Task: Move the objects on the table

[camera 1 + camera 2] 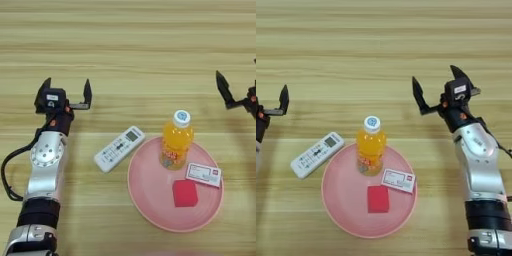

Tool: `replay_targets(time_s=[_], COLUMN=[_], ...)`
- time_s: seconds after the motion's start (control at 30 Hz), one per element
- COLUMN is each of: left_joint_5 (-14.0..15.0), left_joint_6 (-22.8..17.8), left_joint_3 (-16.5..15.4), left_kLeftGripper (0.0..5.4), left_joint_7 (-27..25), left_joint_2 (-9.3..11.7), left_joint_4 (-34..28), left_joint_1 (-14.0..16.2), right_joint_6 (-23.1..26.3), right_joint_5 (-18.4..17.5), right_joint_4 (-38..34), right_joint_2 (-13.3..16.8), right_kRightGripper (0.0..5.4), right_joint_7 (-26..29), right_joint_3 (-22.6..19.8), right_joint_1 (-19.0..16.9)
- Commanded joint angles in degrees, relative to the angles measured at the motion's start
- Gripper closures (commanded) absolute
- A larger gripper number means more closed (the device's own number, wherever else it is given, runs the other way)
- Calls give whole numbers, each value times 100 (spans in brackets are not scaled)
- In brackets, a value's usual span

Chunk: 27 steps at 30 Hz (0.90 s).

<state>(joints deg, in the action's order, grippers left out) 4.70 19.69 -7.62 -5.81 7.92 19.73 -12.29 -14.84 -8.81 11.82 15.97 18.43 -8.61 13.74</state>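
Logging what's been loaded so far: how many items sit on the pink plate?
3. The orange-juice bottle stands at the far rim of the pink plate, the small white card lies to its right, and the red block is nearest the robot. None seems hidden.

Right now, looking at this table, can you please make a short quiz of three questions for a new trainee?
1. True or false: the orange-juice bottle stands upright on the pink plate.
2. Which thing lies on the table beside the plate, not on it? A) red block B) remote control C) small white card
3. Fill in: the fingers of the left gripper and the right gripper are both ____.

Key: 1 true; 2 B; 3 open.
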Motion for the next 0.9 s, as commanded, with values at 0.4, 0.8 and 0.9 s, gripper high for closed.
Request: replay_targets(time_s=[0.4,0.8,0.9], left_joint_5=[-13,22,43], left_joint_6=[84,94,145], left_joint_3=[-30,-26,24], left_kLeftGripper=[0,0,0], left_joint_7=[-85,-187,-298], left_joint_2=[70,82,85], left_joint_4=[33,-28,-108], left_joint_1=[-58,-76,-67], right_joint_6=[-1386,-1667,-1704], right_joint_5=[-358,-472,-439], right_joint_4=[1405,1670,1684], right_joint_2=[-275,-310,-310], right_kRightGripper=[1,1,1], right_joint_7=[-131,-222,-263], right_joint_3=[-418,-581,-587], right_joint_1=[389,529,533])
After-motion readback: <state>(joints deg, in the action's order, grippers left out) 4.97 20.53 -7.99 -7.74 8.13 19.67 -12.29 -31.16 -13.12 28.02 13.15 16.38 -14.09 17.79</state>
